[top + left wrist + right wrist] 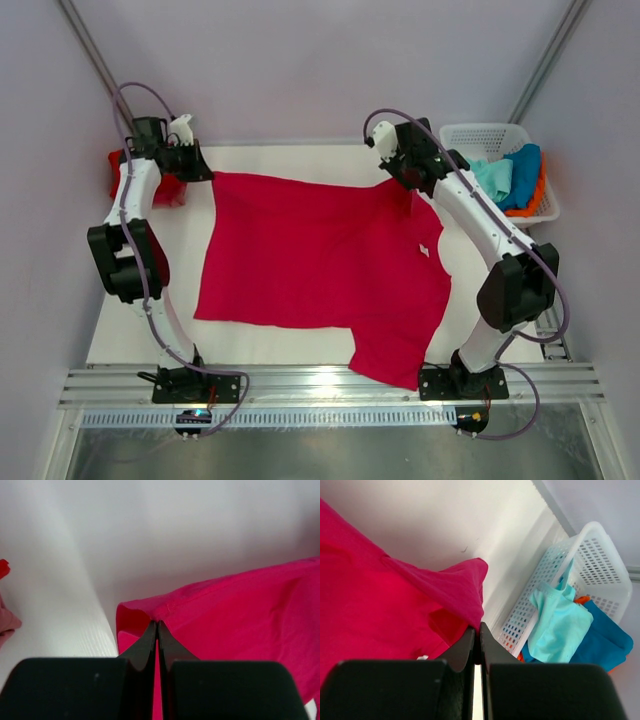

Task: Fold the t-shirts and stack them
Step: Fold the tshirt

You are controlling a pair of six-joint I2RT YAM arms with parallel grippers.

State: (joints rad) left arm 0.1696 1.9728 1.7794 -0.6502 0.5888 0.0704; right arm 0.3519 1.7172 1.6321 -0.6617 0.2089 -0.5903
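Observation:
A crimson-pink t-shirt (320,260) lies spread on the white table, its lower right part hanging toward the near rail. My left gripper (205,172) is at its far left corner, shut on the hem (165,611). The left gripper's fingertips (158,626) pinch a raised fold of cloth. My right gripper (405,186) is at the far right edge of the same t-shirt, and in the right wrist view this gripper (479,628) is shut on a lifted flap of the cloth (465,582). A red t-shirt (168,190) sits bunched at the far left, partly hidden behind the left arm.
A white lattice basket (480,135) stands at the far right, holding mint-green (492,178), blue (524,172) and orange (541,196) t-shirts. The right wrist view shows the basket (600,555) close beside the right gripper. Walls enclose the table on three sides, and a metal rail (330,385) runs along the near edge.

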